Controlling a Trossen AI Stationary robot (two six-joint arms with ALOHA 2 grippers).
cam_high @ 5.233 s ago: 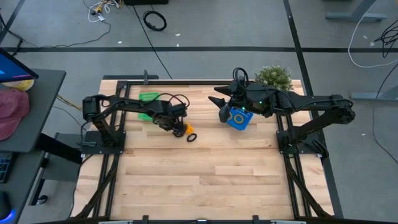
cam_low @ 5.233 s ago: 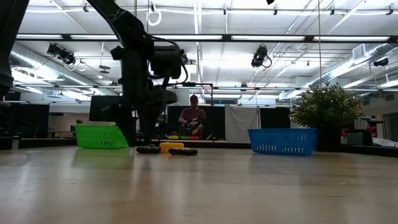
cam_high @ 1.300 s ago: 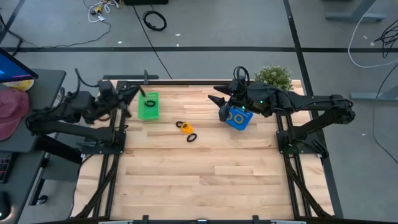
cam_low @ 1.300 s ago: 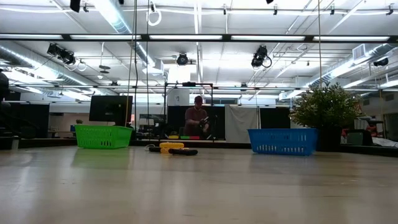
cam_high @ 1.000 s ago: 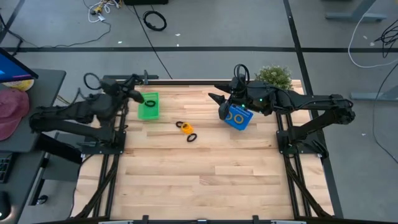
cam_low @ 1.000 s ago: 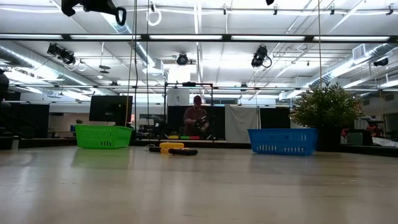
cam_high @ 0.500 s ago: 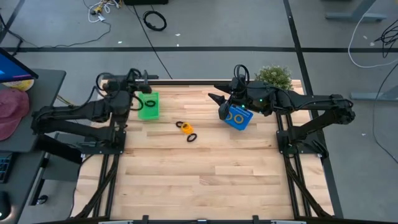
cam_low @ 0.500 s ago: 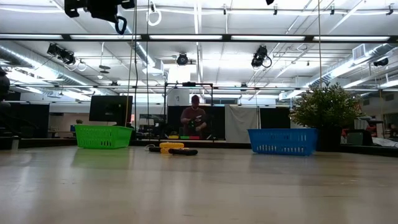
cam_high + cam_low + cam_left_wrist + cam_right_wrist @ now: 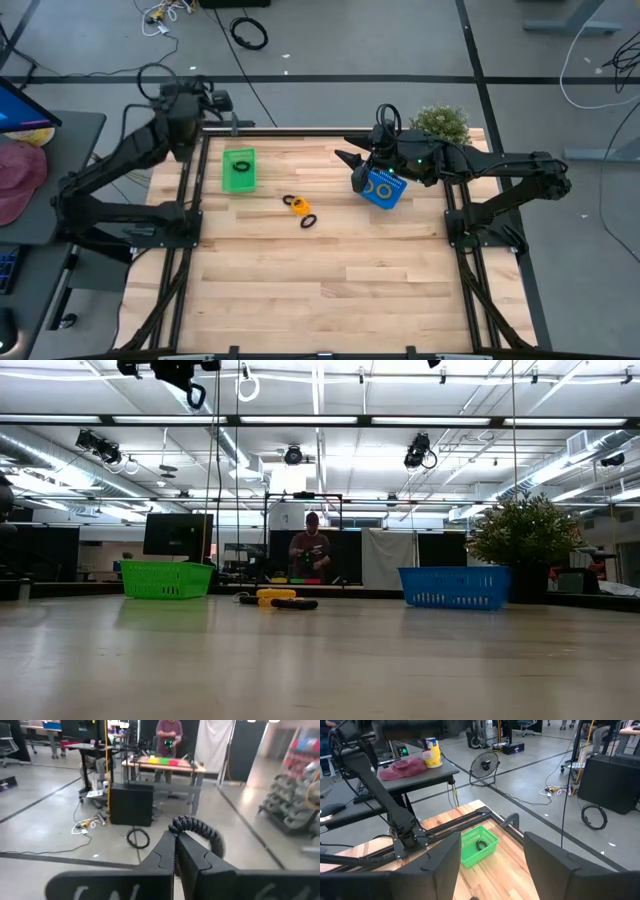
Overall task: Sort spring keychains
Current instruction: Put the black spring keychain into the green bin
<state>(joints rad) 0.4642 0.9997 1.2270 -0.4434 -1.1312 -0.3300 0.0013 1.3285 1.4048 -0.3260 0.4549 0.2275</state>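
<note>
My left gripper (image 9: 220, 101) is up high, past the table's far-left corner, shut on a black spring keychain (image 9: 196, 827). In the low view the keychain shows as a loop (image 9: 195, 397) under the gripper. The green basket (image 9: 238, 170) holds one black keychain (image 9: 238, 166). An orange keychain (image 9: 297, 207) and black ones (image 9: 307, 221) lie on the table between the baskets. My right gripper (image 9: 346, 159) hangs open, empty, above the table beside the blue basket (image 9: 381, 188), which has rings in it. My left gripper pinches the black keychain's coil (image 9: 176, 826) between its two shut fingertips (image 9: 165, 845). The fingers point about level. The rest of the coil arches out past the fingertips, and the loop is high above the table, touching nothing else.
A potted plant (image 9: 440, 122) stands at the far right corner behind the blue basket. Black frame rails (image 9: 185, 200) run along both sides of the table. A side table with a pink cap (image 9: 20, 178) stands off the left edge. A person (image 9: 315, 555) is far behind.
My left gripper has swung from beside the green basket toward the table's far edge and past the far-left corner, rising a lot and turning. It has closed with the black keychain at its tips.
</note>
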